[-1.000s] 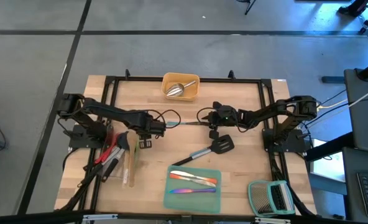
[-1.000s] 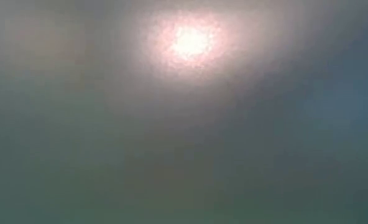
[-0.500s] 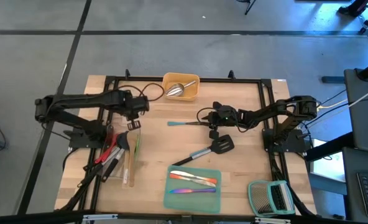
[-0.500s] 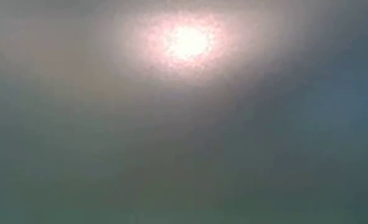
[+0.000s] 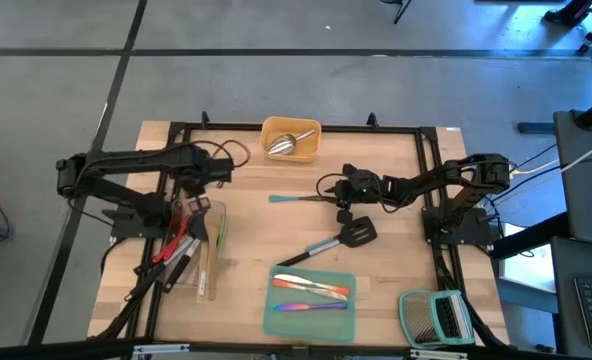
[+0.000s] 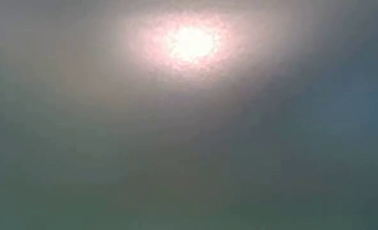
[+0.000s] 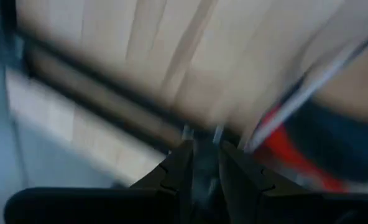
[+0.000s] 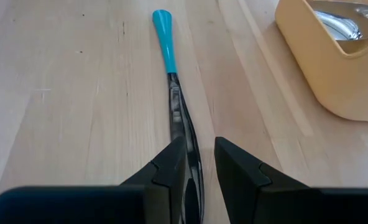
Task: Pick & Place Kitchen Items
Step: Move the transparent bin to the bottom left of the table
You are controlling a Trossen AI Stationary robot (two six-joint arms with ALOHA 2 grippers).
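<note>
While right jaws stand part open over blue-handled tool (image 8: 171, 68) | left jaws near-closed (blurred) | wooden table (image 5: 396, 290)

Floor: I saw grey concrete (image 5: 56, 100) crossed by dark seams.
Table: my wooden top (image 5: 276, 235) sat in a black frame.
Right side: a grey desk (image 5: 586, 250) stood close by.
Low view: only a blurred glare.

From overhead I see my whole pale wooden table (image 5: 276, 230). My right wrist camera skims it closely, sharing the yellow plastic tray (image 8: 333, 68) (image 5: 291, 139). My low view shows only glare.
</note>
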